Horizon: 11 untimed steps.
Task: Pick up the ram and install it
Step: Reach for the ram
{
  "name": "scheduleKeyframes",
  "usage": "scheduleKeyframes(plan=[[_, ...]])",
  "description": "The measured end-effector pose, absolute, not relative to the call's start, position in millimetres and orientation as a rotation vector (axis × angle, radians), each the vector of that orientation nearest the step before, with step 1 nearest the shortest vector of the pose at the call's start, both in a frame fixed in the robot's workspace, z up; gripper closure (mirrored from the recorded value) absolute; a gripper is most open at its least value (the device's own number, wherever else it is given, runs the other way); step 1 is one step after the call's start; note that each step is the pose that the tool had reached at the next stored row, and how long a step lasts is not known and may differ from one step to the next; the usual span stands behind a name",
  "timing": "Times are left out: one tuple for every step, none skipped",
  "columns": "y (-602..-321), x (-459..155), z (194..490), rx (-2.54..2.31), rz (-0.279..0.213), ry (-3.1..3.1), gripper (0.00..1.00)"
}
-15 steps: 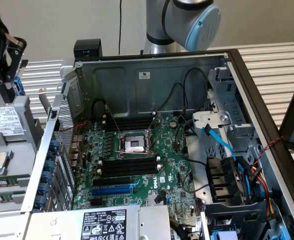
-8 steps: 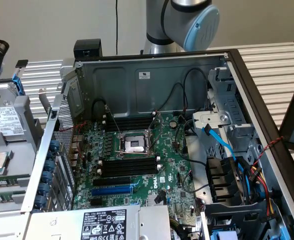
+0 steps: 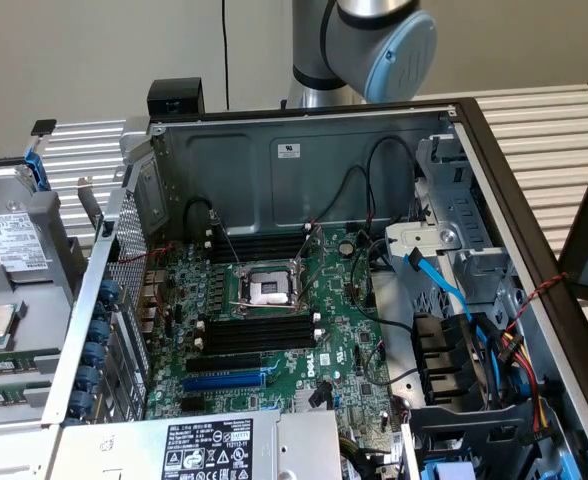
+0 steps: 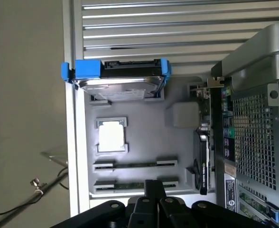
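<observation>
1. Beside the open grey metal computer case [image 3: 304, 160], on the slatted metal surface [image 4: 177, 28], sits a grey moulded plastic tray [image 4: 144, 133]. It carries a silver hard drive in a blue bracket [image 4: 120, 85], a square silver processor chip [image 4: 112, 137] in its own pocket, and two memory sticks lying parallel in end cradles.
2. The ram is in that tray, not in the case. The nearer ram stick [image 4: 130, 185], a long thin green circuit board, is partly covered in the wrist view by the black gripper [image 4: 154, 186]. The farther ram stick [image 4: 134, 165], of the same kind, lies just beside it and apart from it.
3. The gripper hovers over the ram end of the tray. Its jaws look drawn together with nothing between them. I cannot tell whether they touch the stick.
4. In the exterior view the large green motherboard [image 3: 274, 330] lies flat in the case, and its black memory slots [image 3: 259, 330] appear empty.
5. My judgement is that the step in hand is the approach to the pickup — nothing is grasped and nothing is installed.
6. The pickup calls for the jaws to part just enough to straddle the thin board. They should be centred between the cradles and squared to its length, so the neighbouring stick is not nudged and the ram comes up level.
</observation>
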<state>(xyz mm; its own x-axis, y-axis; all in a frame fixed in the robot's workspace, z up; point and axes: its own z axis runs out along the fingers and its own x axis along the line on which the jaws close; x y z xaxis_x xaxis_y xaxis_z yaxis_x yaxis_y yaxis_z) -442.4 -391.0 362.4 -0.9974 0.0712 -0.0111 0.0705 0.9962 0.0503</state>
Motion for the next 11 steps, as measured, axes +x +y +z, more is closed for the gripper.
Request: scheduleKeyframes(plan=[[-390.9,-445.2,362.0,0.111,0.079,3.128,0.89],[-390.9,-447.3,361.4,0.112,0.079,3.132,0.89],[-391.0,-447.7,360.8,0.112,0.080,3.134,0.89],[-391.0,-447.7,360.9,0.111,0.080,3.134,0.89],[-391.0,-447.7,360.9,0.109,0.080,3.134,0.89],[-391.0,-447.8,361.0,0.096,0.080,3.135,0.89],[-391.0,-447.9,361.0,0.069,0.080,3.136,0.89],[-390.9,-447.9,360.9,0.041,0.080,3.137,0.89],[-390.9,-447.9,360.9,0.010,0.080,3.138,0.89],[-390.9,-447.9,360.8,-0.016,0.080,3.138,0.89],[-390.9,-447.9,360.8,-0.046,0.080,3.139,0.89]])
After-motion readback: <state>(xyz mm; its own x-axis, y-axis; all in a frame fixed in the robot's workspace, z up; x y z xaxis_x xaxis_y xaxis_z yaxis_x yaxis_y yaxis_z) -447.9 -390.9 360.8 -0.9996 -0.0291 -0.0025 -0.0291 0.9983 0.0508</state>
